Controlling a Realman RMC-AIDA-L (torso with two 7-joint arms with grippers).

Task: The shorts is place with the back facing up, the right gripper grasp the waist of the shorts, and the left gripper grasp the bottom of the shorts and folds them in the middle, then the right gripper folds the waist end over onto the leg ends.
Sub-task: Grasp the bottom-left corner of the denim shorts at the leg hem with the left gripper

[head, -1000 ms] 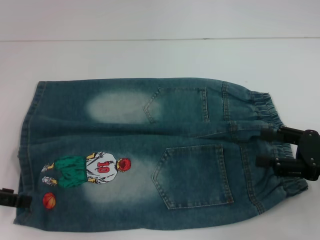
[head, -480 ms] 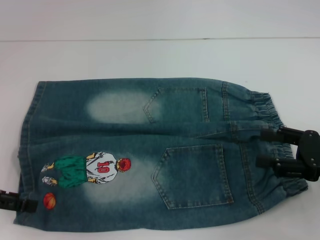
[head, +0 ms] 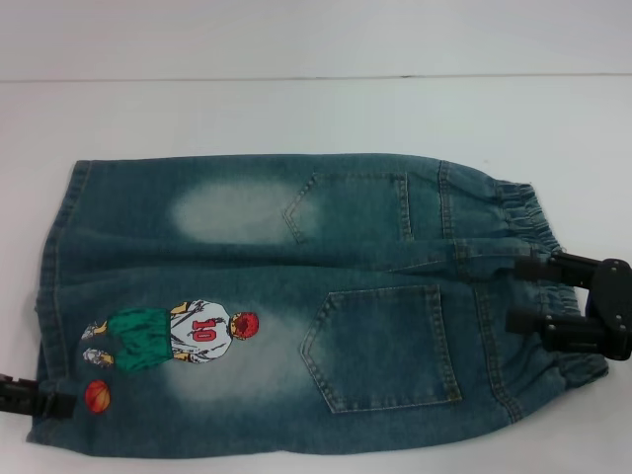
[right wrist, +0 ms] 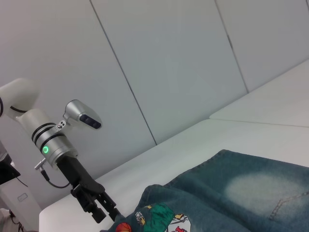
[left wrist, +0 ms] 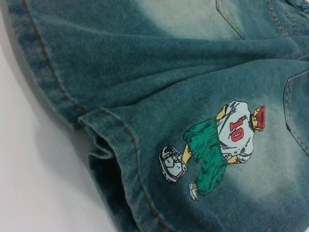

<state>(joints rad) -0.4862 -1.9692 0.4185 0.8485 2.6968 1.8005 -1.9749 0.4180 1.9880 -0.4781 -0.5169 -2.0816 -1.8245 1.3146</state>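
Head view: shorts (head: 296, 306) lie flat, back side up, on the white bench (head: 296, 109), waist end (head: 538, 286) to the robot's right, leg ends (head: 54, 296) to its left. Right gripper (head: 523, 294) is at the waist w/ both prongs spread apart over the elastic band, tips hovering above the denim, not closed on anything yet. Left gripper (head: 39, 400) sits at the near leg's hem by the orange ball (head: 97, 396); can't tell if it's pinching the hem or just touching.

Room-wise: lots of bare bench beyond the far edge of the shorts, some past the waist; near edge of the shorts runs close to the bottom of the view.

Only readable writing is the red "10" on the cartoon player (left wrist: 212, 145). Left wrist view shows the hem (left wrist: 104, 145) puckered up off the bench.
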